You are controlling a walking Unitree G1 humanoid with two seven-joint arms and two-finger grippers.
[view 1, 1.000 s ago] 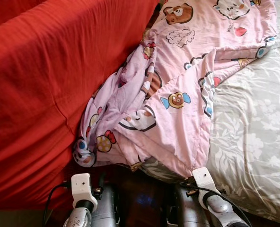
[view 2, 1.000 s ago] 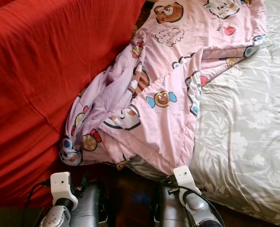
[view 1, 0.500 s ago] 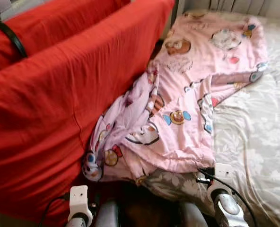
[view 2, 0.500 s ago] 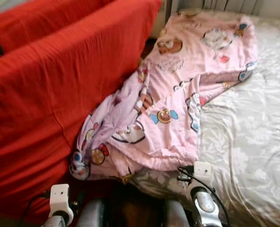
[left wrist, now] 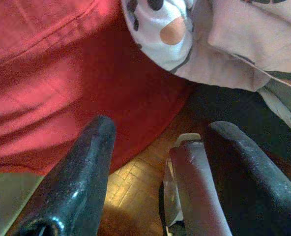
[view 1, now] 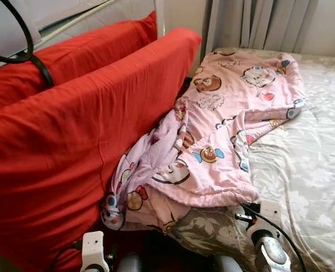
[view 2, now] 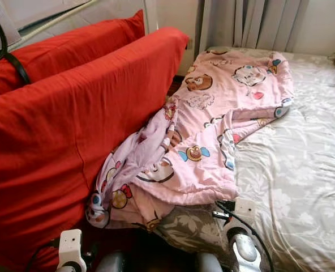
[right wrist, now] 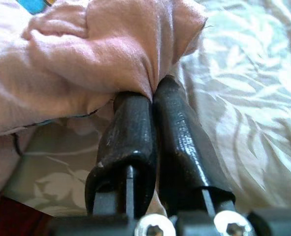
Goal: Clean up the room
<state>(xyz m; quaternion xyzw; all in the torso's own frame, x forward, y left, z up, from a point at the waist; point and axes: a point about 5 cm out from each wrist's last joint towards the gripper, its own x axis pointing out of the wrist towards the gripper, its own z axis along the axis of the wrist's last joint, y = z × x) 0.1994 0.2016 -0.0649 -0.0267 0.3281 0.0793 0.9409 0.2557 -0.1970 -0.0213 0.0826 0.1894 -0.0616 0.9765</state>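
**Soft blanket, pinched at its near corner**

The pink cartoon-print blanket [view 1: 224, 124] lies crumpled across the grey floral bedsheet [view 1: 309, 170], spilling at nine o'clock against the red cushion [view 1: 71, 141]. Right gripper [right wrist: 153, 98] clenches its hem; left gripper [left wrist: 158, 142] hangs released. Light, limp, slippery: grip bunched fabric.

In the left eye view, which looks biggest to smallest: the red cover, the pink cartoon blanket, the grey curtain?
1. Red cover, nearest the camera, which inflates it.
2. Pink cartoon blanket.
3. Grey curtain, cut off by the frame.
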